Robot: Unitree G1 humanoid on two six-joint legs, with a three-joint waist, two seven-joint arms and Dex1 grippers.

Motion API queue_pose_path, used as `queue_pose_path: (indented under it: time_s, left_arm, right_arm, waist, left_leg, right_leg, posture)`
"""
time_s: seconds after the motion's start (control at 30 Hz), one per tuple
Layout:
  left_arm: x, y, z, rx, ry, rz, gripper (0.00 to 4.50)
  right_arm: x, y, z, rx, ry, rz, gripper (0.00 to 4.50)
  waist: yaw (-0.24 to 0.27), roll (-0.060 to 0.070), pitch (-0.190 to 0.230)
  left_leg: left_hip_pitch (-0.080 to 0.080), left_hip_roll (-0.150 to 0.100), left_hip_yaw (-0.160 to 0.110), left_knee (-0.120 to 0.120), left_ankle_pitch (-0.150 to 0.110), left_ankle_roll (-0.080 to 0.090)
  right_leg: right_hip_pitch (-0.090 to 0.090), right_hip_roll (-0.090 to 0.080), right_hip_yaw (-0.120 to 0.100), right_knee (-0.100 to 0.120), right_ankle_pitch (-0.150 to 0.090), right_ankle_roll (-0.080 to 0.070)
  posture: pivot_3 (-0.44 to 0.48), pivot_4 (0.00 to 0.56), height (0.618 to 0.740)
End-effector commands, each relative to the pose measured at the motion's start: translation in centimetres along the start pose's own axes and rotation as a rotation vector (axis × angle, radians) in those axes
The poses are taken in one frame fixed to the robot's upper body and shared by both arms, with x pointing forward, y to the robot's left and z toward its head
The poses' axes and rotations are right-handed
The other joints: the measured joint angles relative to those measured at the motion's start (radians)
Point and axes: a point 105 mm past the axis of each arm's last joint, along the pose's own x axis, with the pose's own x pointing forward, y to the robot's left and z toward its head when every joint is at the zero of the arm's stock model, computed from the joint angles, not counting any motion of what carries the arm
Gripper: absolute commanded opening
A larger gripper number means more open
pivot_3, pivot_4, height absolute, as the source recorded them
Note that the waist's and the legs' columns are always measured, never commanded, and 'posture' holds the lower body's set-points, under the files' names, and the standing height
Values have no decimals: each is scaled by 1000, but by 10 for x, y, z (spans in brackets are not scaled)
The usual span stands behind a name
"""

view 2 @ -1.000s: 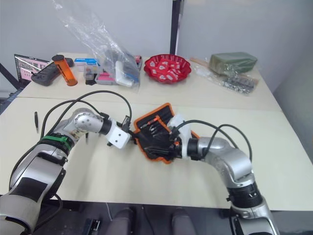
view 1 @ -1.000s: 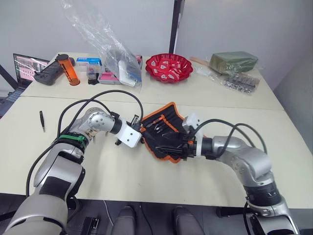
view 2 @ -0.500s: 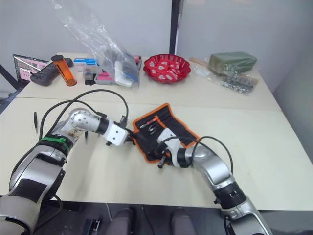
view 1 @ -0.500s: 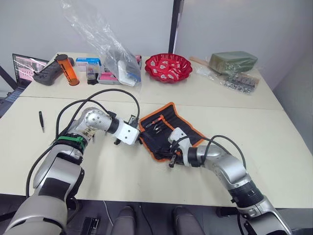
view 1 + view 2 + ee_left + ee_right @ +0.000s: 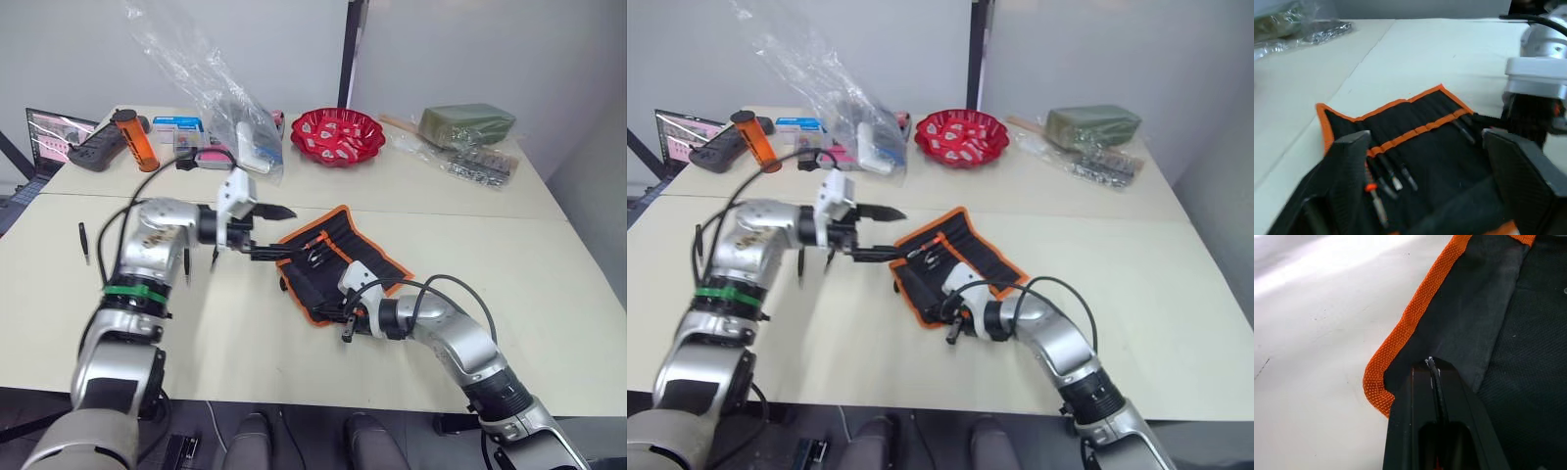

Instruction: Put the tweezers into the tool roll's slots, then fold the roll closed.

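Black fabric tool roll (image 5: 328,259) with orange edge binding: lies open on the pale desk (image 5: 549,294), between the two arms, its long axis running diagonally from far-left to near-right.
Slots: several slim black pointed tweezers (image 5: 1393,178) sit in the narrow pocket rows (image 5: 1415,134), tips toward the roll's left end.
Loose tweezers: three more slim black pieces lie on the desk, one at the far left (image 5: 83,240), two beside the left arm (image 5: 186,266), all roughly pointing away from the robot.
Left pincer (image 5: 266,231): released, fingers spread, raised above the roll's left edge.
Right pincer (image 5: 1432,377): clenched on the roll's near orange corner, fingers pressed together over the fabric.
Step in hand: judged to be steadying the roll while the loose tweezers wait.
Doing it well: hold the corner flat without dragging, so filled slots stay put; approach each loose piece across its long axis.
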Motion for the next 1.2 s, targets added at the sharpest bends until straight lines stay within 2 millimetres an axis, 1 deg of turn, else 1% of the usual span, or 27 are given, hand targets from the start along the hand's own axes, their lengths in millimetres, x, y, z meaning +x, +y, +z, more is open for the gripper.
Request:
queue_pose_path:
  time_s: [0.03,0.17,0.27,0.3,0.33,0.43,0.57,0.63,0.7,0.8,0.9,1.0,1.1,1.2]
  left_arm:
    - [8,-1,2,16,19,58,2632]
    - [25,-15,-19,-12,61,47,1275]
    - [30,-25,-36,1,110,32,287]
    - [31,-27,-41,7,124,30,20]
    - [33,-28,-47,0,134,38,20]
    - [38,-23,-54,-55,121,101,20]
    - [40,-25,-68,-38,154,105,20]
    - [34,-21,-80,-66,161,158,20]
    - [31,-20,-88,-92,148,183,20]
    - [24,-17,-89,-112,105,195,20]
    - [14,-9,-88,-124,82,223,20]
    - [1,0,-91,-96,108,252,20]
    - [-8,9,-92,-80,118,295,20]
    - [-17,18,-100,-75,168,353,20]
  right_arm:
    - [1,3,-8,12,36,9,0]
    - [1,3,-7,13,31,3,0]
    - [1,2,-6,15,29,-3,0]
    - [2,2,-6,15,28,-4,0]
    - [2,2,-6,16,27,-6,0]
    - [2,2,-5,18,24,-12,0]
    - [3,-1,-2,19,20,-16,0]
    - [2,-2,-3,16,30,-19,0]
    - [1,-6,-8,2,62,-32,0]
    - [2,-10,-12,9,87,-46,0]
    - [2,-9,-18,6,125,-35,0]
    - [1,-9,-26,-21,176,-33,0]
    - [2,-8,-25,-15,176,-29,0]
    - [2,-7,-26,-15,180,-26,0]
  waist:
    - [-1,0,0]
    - [2,0,0]
    - [2,0,0]
    - [1,0,0]
    - [2,0,0]
    - [7,0,0]
    - [8,0,0]
    - [8,0,0]
    - [10,0,0]
    - [9,0,0]
    - [7,0,0]
    - [8,0,-1]
    - [7,0,-1]
    - [5,0,-1]
  left_leg:
    - [0,0,0,0,0,0]
    - [0,0,0,0,0,0]
    - [0,0,0,0,0,0]
    - [0,0,0,0,0,0]
    - [0,0,0,0,0,0]
    - [0,0,0,0,0,0]
    - [0,0,0,0,0,0]
    - [0,0,0,0,0,0]
    - [0,0,0,1,0,0]
    - [4,0,0,1,0,0]
    - [12,0,0,0,0,0]
    - [13,0,0,-1,0,0]
    - [14,0,0,-1,0,0]
    - [14,0,0,-1,0,0]
  right_leg:
    - [0,0,0,0,0,0]
    - [0,0,0,-1,0,-1]
    - [0,0,0,-1,0,-1]
    - [0,0,0,-1,0,-1]
    - [0,0,0,-1,1,-1]
    - [0,0,0,-1,0,-1]
    - [0,0,0,-2,0,0]
    - [0,0,0,-1,0,0]
    - [1,0,0,-2,0,0]
    - [5,0,0,-2,0,1]
    - [12,0,0,-3,-1,2]
    - [14,0,0,-3,-2,2]
    - [14,0,0,-3,-2,2]
    - [14,0,0,-3,-2,2]
  posture:
    - [0,150,729]
    - [0,150,729]
    - [0,150,729]
    - [0,150,729]
    - [0,150,729]
    - [0,150,729]
    - [0,150,729]
    - [0,150,729]
    - [0,150,729]
    - [0,150,729]
    - [0,150,729]
    - [0,150,729]
    - [0,150,729]
    - [0,150,729]
